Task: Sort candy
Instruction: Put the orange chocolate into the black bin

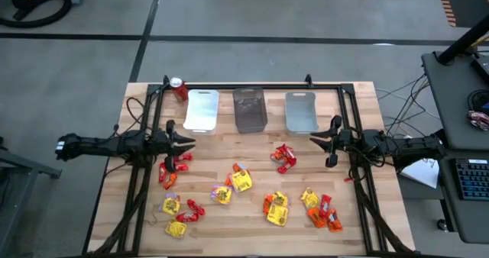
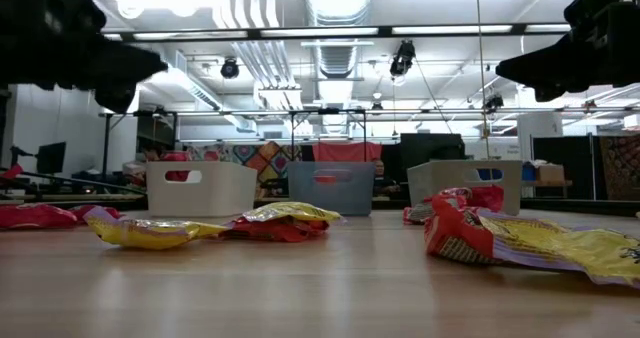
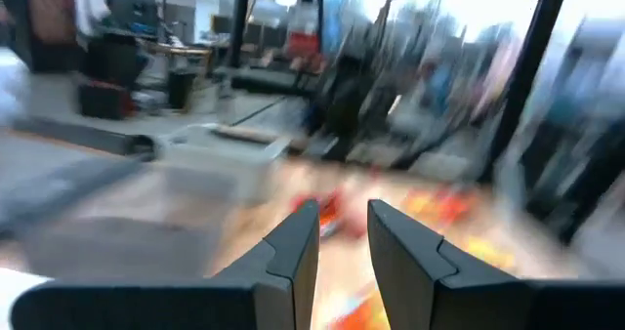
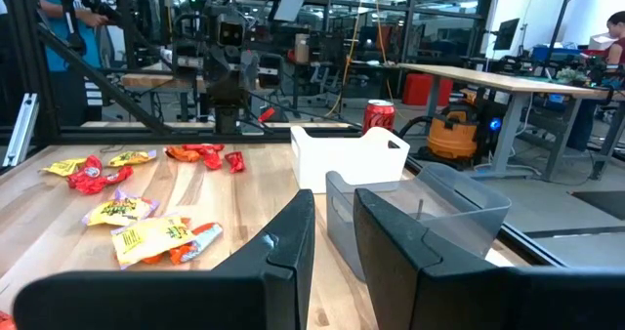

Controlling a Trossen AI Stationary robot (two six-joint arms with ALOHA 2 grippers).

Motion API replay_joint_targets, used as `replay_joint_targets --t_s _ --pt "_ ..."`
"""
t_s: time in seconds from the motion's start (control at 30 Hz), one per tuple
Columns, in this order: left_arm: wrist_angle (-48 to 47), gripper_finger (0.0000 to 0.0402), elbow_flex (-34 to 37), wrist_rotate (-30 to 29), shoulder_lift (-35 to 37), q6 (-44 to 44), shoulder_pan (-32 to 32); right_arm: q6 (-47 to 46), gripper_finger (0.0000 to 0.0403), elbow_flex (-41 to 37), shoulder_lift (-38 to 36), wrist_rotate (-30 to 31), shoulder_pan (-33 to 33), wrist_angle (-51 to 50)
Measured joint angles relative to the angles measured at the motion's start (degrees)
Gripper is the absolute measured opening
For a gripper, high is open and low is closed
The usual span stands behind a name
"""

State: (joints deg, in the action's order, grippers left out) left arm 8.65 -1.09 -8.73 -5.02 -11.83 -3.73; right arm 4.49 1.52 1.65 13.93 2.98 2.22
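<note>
A robotics lab or workshop in a big industrial hall. The wooden worktop [image 1: 252,204] stands on a grey concrete floor [image 1: 76,59] and carries a black metal frame [image 1: 252,85] with two robot arms. Beyond the worktop the low view shows bare ceiling ducts [image 2: 335,18] and strip lights [image 2: 455,29]. Past its far edge, the right wrist view shows more benches [image 4: 488,76], an orange shop vacuum [image 4: 454,135] and a person [image 4: 73,37] standing among equipment
</note>
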Motion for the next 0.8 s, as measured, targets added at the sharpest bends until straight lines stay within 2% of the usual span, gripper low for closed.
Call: replay_joint_targets --t_s 0.07,0.17,0.2,0.3,0.4,0.5,0.63,0.73,0.8 --pt "4.71 0.0076 -0.02 0.28 0.00 -7.60 -0.02 -3.85 0.0068 -0.02 0.01 -0.39 0.00 0.11" --pt "9.00 0.0076 -0.02 0.24 0.02 -9.97 -0.02 -30.00 0.0068 -0.01 0.01 -4.61 0.10 0.25" --pt "9.99 0.0076 -0.02 0.24 0.00 -10.10 -0.02 -33.18 0.0068 -0.02 0.03 -3.81 0.09 0.71" --pt "12.20 0.0076 -0.02 0.22 0.02 -9.28 -0.02 -35.06 0.0068 -0.02 -0.09 1.19 -0.02 3.54" --pt "12.15 0.0076 -0.02 -2.00 0.00 -5.07 -0.02 -38.23 0.0068 -0.02 0.47 -0.13 -0.02 5.38" --pt "11.94 0.0076 -0.02 -8.07 -0.89 -4.33 -0.02 -41.69 0.0068 -0.02 2.62 -2.99 -0.01 4.32" --pt "11.88 0.0076 -0.02 -16.85 -3.77 -6.08 -0.02 -47.11 0.0068 -0.02 8.38 -1.44 -0.02 3.29" --pt "12.28 0.0076 -0.02 -17.29 -6.65 -9.89 -0.02 -48.64 0.0068 1.02 13.33 -0.80 -0.02 1.67" --pt "12.75 0.0076 -0.02 -15.13 -8.48 -11.79 -0.02 -48.67 0.0068 3.44 16.71 -0.30 -0.02 -0.23"
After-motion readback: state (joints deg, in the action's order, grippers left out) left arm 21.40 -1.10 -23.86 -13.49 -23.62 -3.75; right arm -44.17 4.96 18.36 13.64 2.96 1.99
